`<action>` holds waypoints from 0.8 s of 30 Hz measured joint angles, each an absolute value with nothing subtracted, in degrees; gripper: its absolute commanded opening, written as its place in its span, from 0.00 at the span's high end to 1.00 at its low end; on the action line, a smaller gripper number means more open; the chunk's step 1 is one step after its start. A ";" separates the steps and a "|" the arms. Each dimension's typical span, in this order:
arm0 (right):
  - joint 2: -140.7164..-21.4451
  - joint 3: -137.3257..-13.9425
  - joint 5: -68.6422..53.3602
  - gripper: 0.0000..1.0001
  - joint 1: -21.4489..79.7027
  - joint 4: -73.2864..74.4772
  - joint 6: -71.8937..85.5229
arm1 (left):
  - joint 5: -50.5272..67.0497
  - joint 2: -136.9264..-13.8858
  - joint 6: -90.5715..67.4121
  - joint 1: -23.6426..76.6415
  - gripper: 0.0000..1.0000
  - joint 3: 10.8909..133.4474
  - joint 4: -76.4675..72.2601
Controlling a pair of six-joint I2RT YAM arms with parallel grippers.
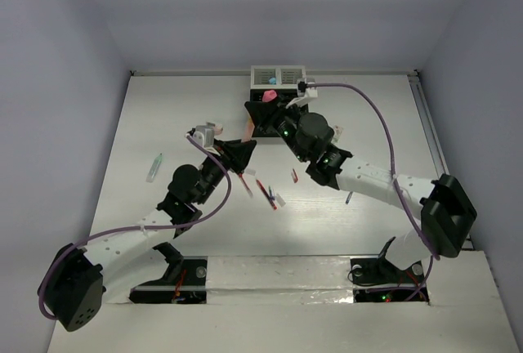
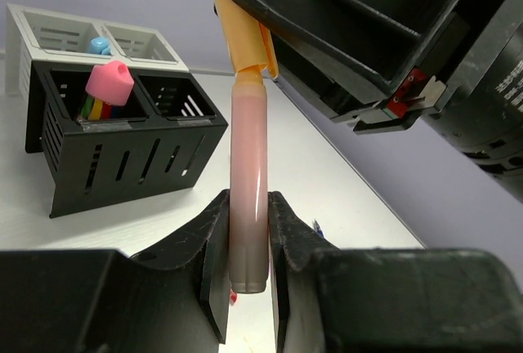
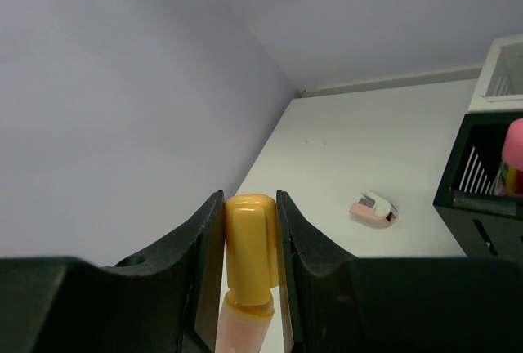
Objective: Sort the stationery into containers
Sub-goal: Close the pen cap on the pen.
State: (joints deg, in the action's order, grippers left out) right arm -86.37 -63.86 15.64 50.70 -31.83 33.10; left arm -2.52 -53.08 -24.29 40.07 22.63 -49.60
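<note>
Orange marker hangs above worktop near black organizer box, left fingers clamped on barrel, right fingers clamped on cap. Likely light, stiff, slick plastic; barrel middle looks the safest hold.

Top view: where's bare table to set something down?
Free on the table: the far-left corner, bordered by the left wall, the green pen and the containers; the far-right stretch past the right arm's cable; the near strip between the loose pens and the bases. Crowded: the middle, where left pincer and right pincer hold the orange marker.
</note>
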 measured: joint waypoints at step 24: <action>-84.75 -56.93 10.61 1.00 50.35 -42.78 48.27 | 0.05 -56.80 -20.60 41.08 1.00 24.58 -49.06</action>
State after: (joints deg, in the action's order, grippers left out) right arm -84.75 -56.93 10.61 50.35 -42.78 48.27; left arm 0.05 -56.80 -20.60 41.08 24.58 -49.06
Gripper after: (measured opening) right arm 0.319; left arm 0.155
